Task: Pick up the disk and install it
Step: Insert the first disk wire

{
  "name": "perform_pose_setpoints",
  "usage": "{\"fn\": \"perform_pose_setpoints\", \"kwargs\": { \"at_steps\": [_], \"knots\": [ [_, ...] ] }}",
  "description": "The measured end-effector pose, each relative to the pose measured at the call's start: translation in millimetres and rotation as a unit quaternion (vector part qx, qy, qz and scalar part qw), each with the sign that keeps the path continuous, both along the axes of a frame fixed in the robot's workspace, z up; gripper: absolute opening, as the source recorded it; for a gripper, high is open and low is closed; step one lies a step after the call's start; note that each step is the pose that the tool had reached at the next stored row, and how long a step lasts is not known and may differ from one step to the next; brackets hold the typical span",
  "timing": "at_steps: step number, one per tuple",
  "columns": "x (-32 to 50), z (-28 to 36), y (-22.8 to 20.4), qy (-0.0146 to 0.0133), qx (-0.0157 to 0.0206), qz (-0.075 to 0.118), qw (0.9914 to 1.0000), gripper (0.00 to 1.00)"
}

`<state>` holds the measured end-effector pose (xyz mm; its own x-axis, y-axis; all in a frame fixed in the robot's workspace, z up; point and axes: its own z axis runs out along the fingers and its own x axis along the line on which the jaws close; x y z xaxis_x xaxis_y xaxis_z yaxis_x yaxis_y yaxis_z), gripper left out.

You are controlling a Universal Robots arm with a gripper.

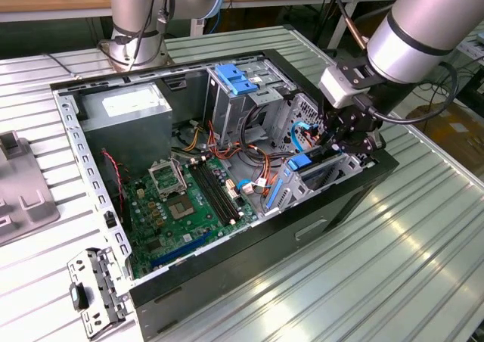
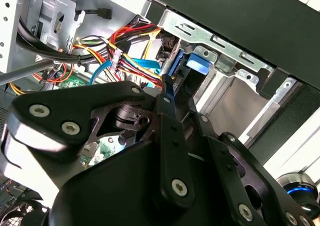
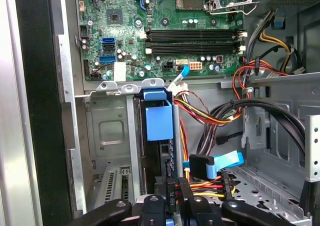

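The disk (image 1: pixel 308 163) stands on edge in the metal drive bay (image 1: pixel 349 163) at the corner of the open computer case toward the exterior view's right. Its blue side rail (image 3: pixel 159 121) and dark body show in the first wrist view, sunk between the bay's walls (image 3: pixel 107 131). My gripper (image 1: pixel 333 148) reaches down into the bay from above and is slightly open at the disk's upper edge. In both wrist views the black fingers (image 2: pixel 170 131) are slightly apart at the thin blue-railed edge (image 2: pixel 196 65), with the gripper (image 3: pixel 167 195) right over it.
The case holds a green motherboard (image 1: pixel 181 206), a grey power-supply box (image 1: pixel 125 111), a blue latch handle (image 1: pixel 234 77) and bundles of coloured cables (image 3: pixel 210 118) beside the bay. A loose metal bracket (image 1: pixel 94 285) lies on the slatted table. A second arm's base (image 1: pixel 136 24) stands behind the case.
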<state>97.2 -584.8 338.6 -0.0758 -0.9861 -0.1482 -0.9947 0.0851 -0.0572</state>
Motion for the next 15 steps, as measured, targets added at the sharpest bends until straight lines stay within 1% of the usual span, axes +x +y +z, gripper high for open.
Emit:
{"fn": "perform_pose_setpoints", "kwargs": {
  "at_steps": [1, 4, 6, 7, 9, 10, 12, 13, 15],
  "knots": [
    [0.0, 0.3, 0.0, 0.0, -0.0001, 0.0, 1.0, 0.25],
    [0.0, 4.1, 0.0, 0.0, 0.0, 0.0, 1.0, 0.25],
    [0.0, 9.5, 0.0, 0.0, 0.0005, 0.0, 1.0, 0.25],
    [0.0, 10.7, 0.0, 0.0, 0.0006, 0.0, 1.0, 0.25],
    [0.0, 11.1, 0.2, 0.0, 0.0006, 0.0, 1.0, 0.25],
    [0.7, 9.6, 0.2, 0.0012, 0.0006, 0.0, 1.0, 0.11],
    [3.3, 6.4, 0.2, 0.0043, 0.0005, 0.0, 0.99999, 0.11],
    [4.0, 5.6, 0.1, 0.0052, 0.0004, 0.0, 0.99999, 0.11],
    [4.4, 4.5, 0.1, 0.0058, 0.0003, 0.0, 0.99998, 0.11]
  ]
}}
